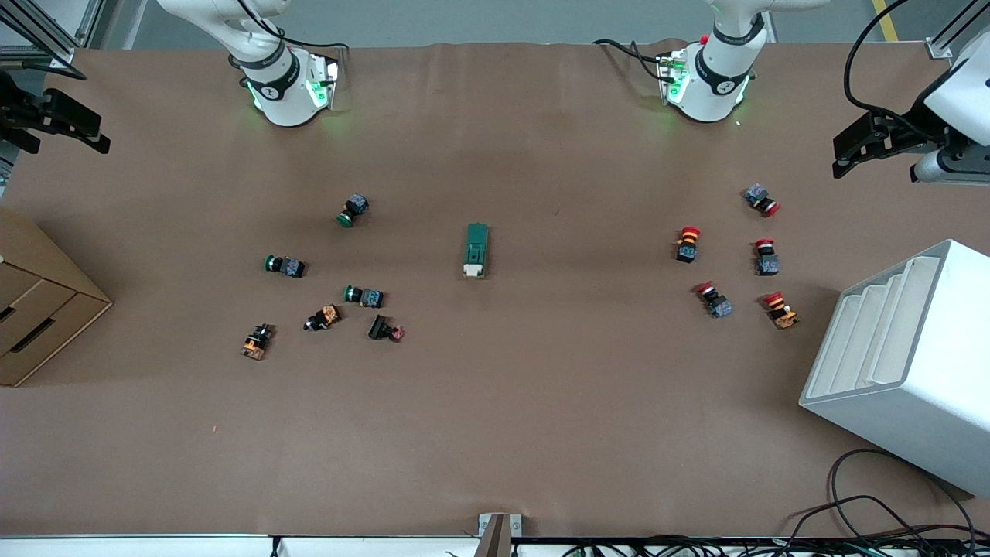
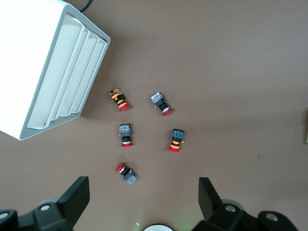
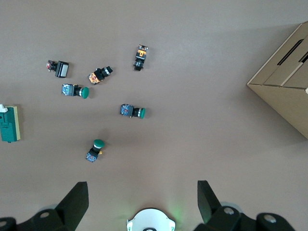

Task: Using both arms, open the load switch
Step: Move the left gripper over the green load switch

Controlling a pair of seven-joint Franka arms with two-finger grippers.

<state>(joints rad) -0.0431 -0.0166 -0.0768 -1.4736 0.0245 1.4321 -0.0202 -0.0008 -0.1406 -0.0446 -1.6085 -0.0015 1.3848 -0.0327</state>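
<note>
The load switch [image 1: 476,250] is a dark-green block with a white toggle at the end nearer the front camera. It lies flat at the table's middle, between the two clusters of push buttons, and shows at the edge of the right wrist view [image 3: 9,124]. My left gripper [image 1: 844,155] hangs high over the left arm's end of the table, open and empty [image 2: 143,197], above the red-capped buttons. My right gripper [image 1: 97,131] hangs high over the right arm's end, open and empty [image 3: 143,199]. Both grippers are well away from the switch.
Several red-capped push buttons [image 1: 687,244] lie toward the left arm's end, beside a white slotted rack [image 1: 913,363]. Green-capped and orange-and-black buttons [image 1: 363,295] lie toward the right arm's end, with a cardboard box [image 1: 39,309] at the table's edge. Cables [image 1: 874,510] trail along the front edge.
</note>
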